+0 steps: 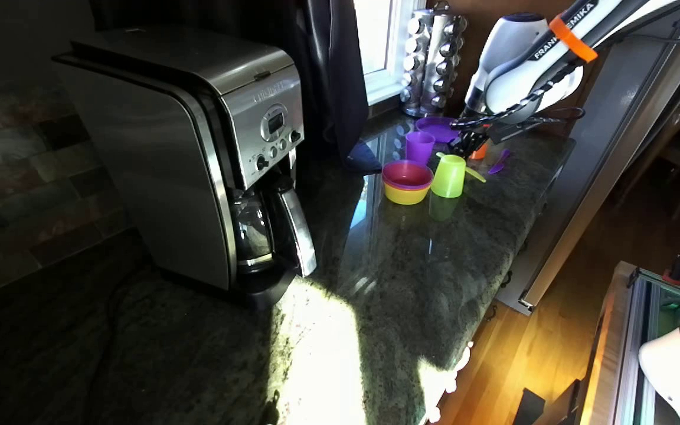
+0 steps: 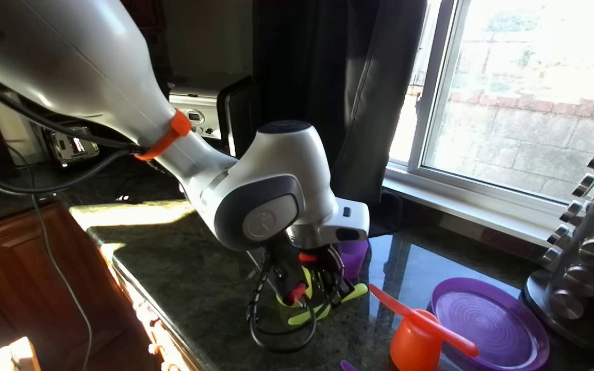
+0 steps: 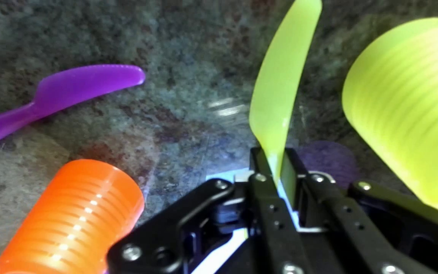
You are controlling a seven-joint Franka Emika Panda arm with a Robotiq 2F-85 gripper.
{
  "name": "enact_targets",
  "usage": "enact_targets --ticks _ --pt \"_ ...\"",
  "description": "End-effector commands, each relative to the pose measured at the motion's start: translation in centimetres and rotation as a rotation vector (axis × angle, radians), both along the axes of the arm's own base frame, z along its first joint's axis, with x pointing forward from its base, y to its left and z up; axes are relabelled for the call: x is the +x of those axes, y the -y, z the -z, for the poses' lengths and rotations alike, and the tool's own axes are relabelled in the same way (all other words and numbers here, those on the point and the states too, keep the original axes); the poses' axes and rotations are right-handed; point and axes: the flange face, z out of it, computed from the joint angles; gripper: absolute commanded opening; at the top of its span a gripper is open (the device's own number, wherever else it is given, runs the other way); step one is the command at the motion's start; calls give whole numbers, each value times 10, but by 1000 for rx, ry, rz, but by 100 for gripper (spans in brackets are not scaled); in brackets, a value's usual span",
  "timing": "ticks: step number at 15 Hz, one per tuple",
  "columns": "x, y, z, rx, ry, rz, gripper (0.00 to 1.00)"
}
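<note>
My gripper (image 3: 274, 161) is shut on the narrow neck of a yellow-green plastic knife (image 3: 283, 83), whose blade points away from the fingers in the wrist view. The knife also shows in both exterior views (image 1: 476, 175) (image 2: 355, 292), held tilted close above the counter; its handle is hidden by the fingers in the wrist view. An upside-down yellow-green cup (image 3: 413, 110) stands beside the blade, also seen in an exterior view (image 1: 448, 177). An upside-down orange cup (image 3: 74, 220) is on the opposite side. An orange knife (image 2: 431, 325) lies across its top. A purple knife (image 3: 78, 87) lies on the counter.
Stacked bowls (image 1: 406, 184) and a purple cup (image 1: 419, 147) stand near the green cup. A purple plate (image 2: 482, 327) lies before a spice rack (image 2: 593, 257) by the window. A coffee maker (image 1: 198, 136) stands farther along the dark stone counter (image 1: 399, 277).
</note>
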Motion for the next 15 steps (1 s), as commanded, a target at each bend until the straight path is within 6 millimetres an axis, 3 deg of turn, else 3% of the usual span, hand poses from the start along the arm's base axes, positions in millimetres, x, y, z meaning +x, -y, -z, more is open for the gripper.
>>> enact_targets --ticks 1,10,15 --pt "-29 -6 -14 -43 -6 -9 4" --pt "-79 -27 -60 -34 71 -30 4" --pt "-92 -41 -87 4 137 -49 4"
